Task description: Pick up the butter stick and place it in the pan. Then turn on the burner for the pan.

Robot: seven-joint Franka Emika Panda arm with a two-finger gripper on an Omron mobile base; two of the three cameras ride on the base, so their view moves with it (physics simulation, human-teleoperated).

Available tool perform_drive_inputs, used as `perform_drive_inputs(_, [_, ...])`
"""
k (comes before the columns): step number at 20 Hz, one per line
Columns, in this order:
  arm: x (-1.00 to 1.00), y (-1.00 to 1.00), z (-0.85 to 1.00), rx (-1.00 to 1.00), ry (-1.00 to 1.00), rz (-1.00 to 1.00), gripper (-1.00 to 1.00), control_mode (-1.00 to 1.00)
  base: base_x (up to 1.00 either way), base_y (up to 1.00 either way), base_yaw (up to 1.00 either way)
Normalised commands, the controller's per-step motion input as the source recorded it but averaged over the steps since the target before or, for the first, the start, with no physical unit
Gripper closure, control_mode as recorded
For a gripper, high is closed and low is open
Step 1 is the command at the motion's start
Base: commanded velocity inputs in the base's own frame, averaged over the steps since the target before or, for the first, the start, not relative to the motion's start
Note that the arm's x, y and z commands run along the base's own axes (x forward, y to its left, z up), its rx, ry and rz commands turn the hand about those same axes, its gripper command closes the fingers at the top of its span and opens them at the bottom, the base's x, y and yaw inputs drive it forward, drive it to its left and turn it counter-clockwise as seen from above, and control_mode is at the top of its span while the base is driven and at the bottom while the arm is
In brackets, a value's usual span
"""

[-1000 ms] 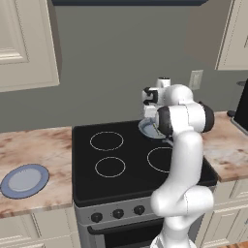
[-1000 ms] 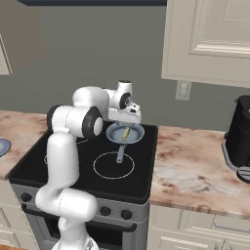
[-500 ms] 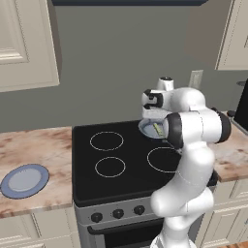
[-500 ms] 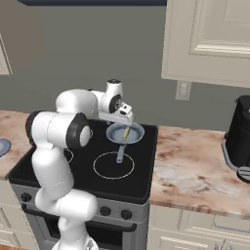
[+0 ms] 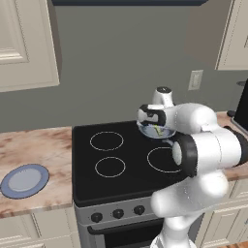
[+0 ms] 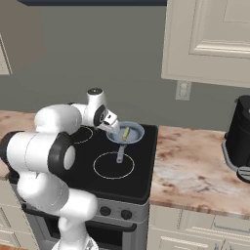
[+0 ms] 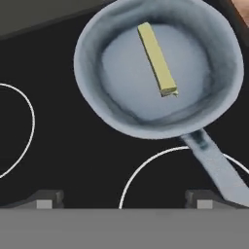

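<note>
- Hand view: butter stick (image 7: 157, 60) lying flat inside the pan (image 7: 97, 92), slanted across the pale floor, touching no finger.
- Seen from the right base view as a thin yellow sliver (image 6: 126, 132) in the small blue-grey pan (image 6: 134, 137), on the back right burner of the black stove (image 6: 141, 173).
- Pan handle (image 7: 216, 168) – thin, grey, straight – running off toward the lower right of the hand view, across the white ring of a burner (image 7: 141, 175).
- Handle pointing toward the stove's front in the right base view, over the front right burner ring (image 6: 113, 165).
- Gripper (image 7: 124, 199) above the stove surface just off the pan's rim, dark fingertips (image 7: 44, 198) spread wide apart, released, grasping nothing.
- Same gripper (image 6: 113, 125) at the pan's left edge in the right base view; in the left base view the hand (image 5: 151, 116) partly hiding the pan (image 5: 162, 131).
- Farther out – flat blue plate (image 5: 24, 180) on the marble counter (image 5: 43, 145) left of the stove, well apart from the pan.
- Row of dark knobs (image 5: 117, 213) along the stove's front panel.
- Dark appliance (image 6: 240, 136) on the counter at far right; wall outlet (image 6: 183, 90) behind; cream cabinets (image 6: 210, 39) above.
</note>
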Motion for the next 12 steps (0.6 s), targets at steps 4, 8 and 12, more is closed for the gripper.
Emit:
perform_drive_inputs(4, [-0.29, 0.60, 0.00, 0.00, -0.03, -0.09, -1.00, -1.00, 0.00, 0.00, 0.00])
perform_drive_inputs(8, [-0.33, 0.55, 0.00, 0.02, -0.01, -0.08, -1.00, -1.00, 0.00, 0.00, 0.00])
perform_drive_inputs(12, [-0.47, 0.42, 0.00, 0.05, -0.02, -0.08, -1.00, -1.00, 0.00, 0.00, 0.00])
